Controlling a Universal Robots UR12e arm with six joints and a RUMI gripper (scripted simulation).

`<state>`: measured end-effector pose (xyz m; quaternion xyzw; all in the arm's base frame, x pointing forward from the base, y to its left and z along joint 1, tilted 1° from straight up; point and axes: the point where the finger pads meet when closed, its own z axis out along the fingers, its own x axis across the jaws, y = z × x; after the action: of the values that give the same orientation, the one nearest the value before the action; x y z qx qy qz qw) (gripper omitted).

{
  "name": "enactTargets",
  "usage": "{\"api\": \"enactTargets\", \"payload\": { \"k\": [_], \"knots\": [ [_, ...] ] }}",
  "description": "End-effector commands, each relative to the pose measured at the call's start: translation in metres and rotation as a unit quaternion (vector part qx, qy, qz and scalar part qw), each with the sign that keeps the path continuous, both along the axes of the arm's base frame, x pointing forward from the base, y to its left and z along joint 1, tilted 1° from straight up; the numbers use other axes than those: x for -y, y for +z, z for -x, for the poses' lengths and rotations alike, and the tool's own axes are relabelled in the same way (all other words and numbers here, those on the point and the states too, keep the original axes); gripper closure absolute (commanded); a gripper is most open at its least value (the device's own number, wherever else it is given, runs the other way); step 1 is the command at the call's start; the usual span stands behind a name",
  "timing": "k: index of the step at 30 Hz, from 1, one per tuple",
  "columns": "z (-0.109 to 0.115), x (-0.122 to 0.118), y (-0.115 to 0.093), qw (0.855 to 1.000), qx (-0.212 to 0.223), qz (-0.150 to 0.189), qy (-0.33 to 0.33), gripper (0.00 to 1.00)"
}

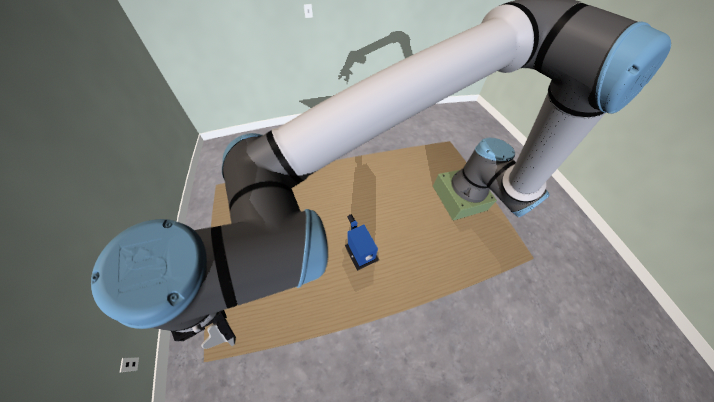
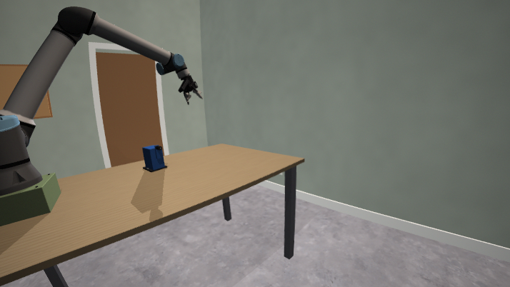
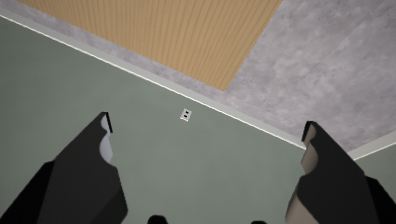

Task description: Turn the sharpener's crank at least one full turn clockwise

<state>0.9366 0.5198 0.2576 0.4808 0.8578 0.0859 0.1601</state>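
The blue sharpener (image 1: 362, 245) stands on a black base near the middle of the wooden table (image 1: 380, 240), with its dark crank (image 1: 352, 223) on the side facing the back wall. It also shows in the exterior view (image 2: 153, 158), with the crank at its upper right (image 2: 157, 147). My gripper (image 2: 190, 93) is high above the table, far from the sharpener, near the table's far corner. In the wrist view its two fingers stand wide open with nothing between them, and the sharpener is out of that view.
The arm's green mounting block (image 1: 463, 195) sits on one end of the table. The arm's big links hang over the table in the top view. Walls stand close on two sides of the table.
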Motion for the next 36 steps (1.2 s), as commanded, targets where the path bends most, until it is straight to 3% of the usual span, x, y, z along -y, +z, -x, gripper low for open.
{"api": "enactTargets", "payload": {
  "k": [1,17,18,36],
  "knots": [
    [0.000,0.000,0.002,1.000,0.001,0.000,0.000,0.00],
    [0.000,0.000,0.002,1.000,0.001,0.000,0.000,0.00],
    [0.000,0.000,0.002,1.000,0.001,0.000,0.000,0.68],
    [0.011,0.063,-0.020,0.995,-0.048,0.024,0.088,0.68]
  ]
}}
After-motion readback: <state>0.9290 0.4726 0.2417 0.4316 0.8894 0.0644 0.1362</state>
